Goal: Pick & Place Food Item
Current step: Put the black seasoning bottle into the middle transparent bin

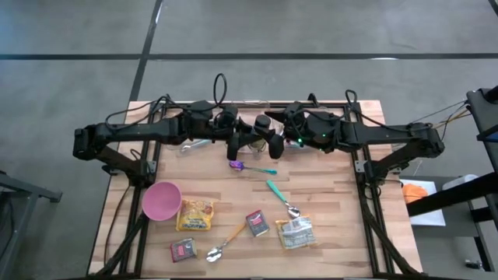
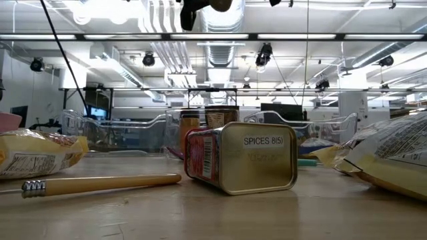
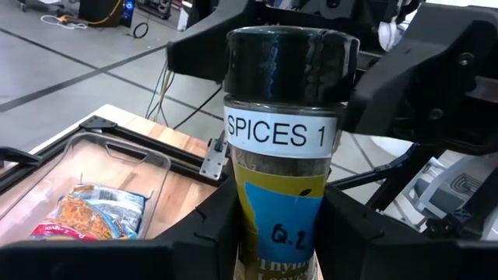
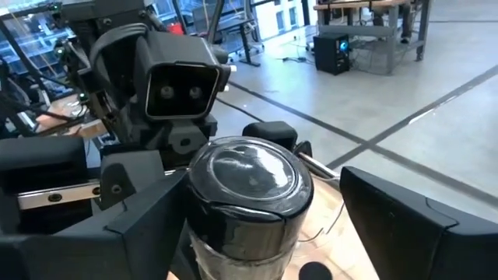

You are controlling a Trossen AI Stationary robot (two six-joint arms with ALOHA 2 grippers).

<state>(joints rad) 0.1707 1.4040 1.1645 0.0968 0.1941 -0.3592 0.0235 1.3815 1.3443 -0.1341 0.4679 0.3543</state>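
A spice jar (image 3: 280,155) with a black lid and a white label reading SPICES 1 hangs high above the far middle of the table (image 1: 327,194). My left gripper (image 3: 280,253) is shut on its lower body. My right gripper (image 4: 257,206) comes from the opposite side and stands open, one finger on either side of the jar's lid (image 4: 249,175). A gap shows between the lid and one finger (image 4: 405,225). In the high view the two grippers meet at the jar (image 1: 257,138). My left gripper pinches the jar's lower body (image 3: 280,225) between its two fingers (image 3: 210,233), below the white label. The fingers come in about level from the table's left. The jar stands upright in the hold, lid up, lifted clear of the table.
On the near half lie a pink bowl (image 1: 161,200), a yellow packet (image 1: 194,215), two spice tins (image 1: 257,224) (image 1: 184,249), a clear bag (image 1: 296,233) and three spoons (image 1: 243,166) (image 1: 280,198) (image 1: 226,243). A clear tray (image 3: 148,167) at the far right holds a snack packet (image 3: 93,214).
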